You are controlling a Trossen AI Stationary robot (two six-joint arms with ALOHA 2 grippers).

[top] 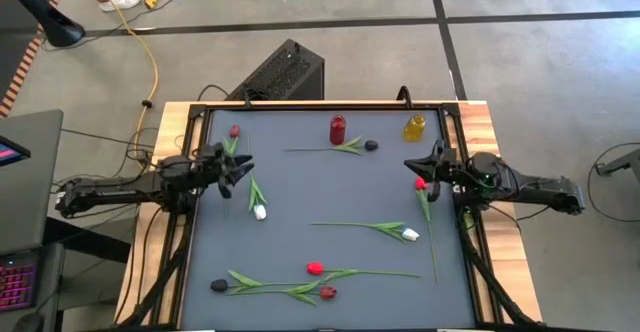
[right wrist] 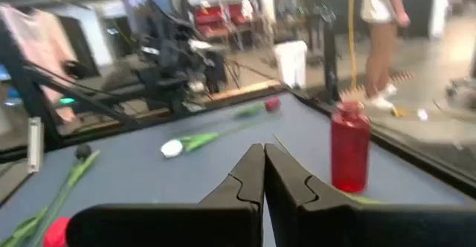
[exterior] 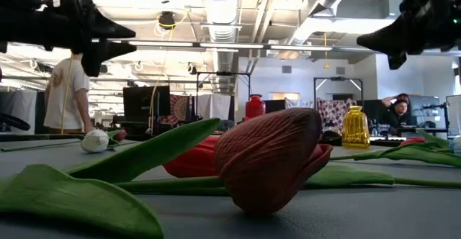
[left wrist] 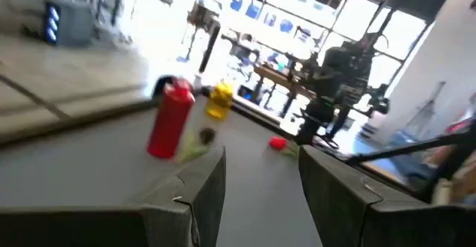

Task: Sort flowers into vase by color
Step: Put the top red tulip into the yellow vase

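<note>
Two small vases stand at the table's far edge, a red vase point(top: 338, 129) and a yellow vase point(top: 414, 127). The flowers lie flat on the grey mat. A maroon tulip point(top: 234, 132) and a dark tulip point(top: 371, 145) lie near the vases. Two white tulips point(top: 259, 212) point(top: 410, 235) lie mid-table, and a red tulip point(top: 420, 183) lies on the right. A red point(top: 315, 268), a dark point(top: 219, 285) and a maroon point(exterior: 270, 160) head lie by the near edge. My left gripper point(left wrist: 260, 158) hovers open at the mat's left side. My right gripper point(right wrist: 264, 154) is shut on nothing, level above the right side near the red tulip.
A raised wooden and black frame point(top: 200, 112) borders the mat. Bare mat point(top: 320, 187) lies between the two arms. Beyond the table stand a dark box point(top: 285, 72), cables, a person point(exterior: 68, 95) and workshop furniture.
</note>
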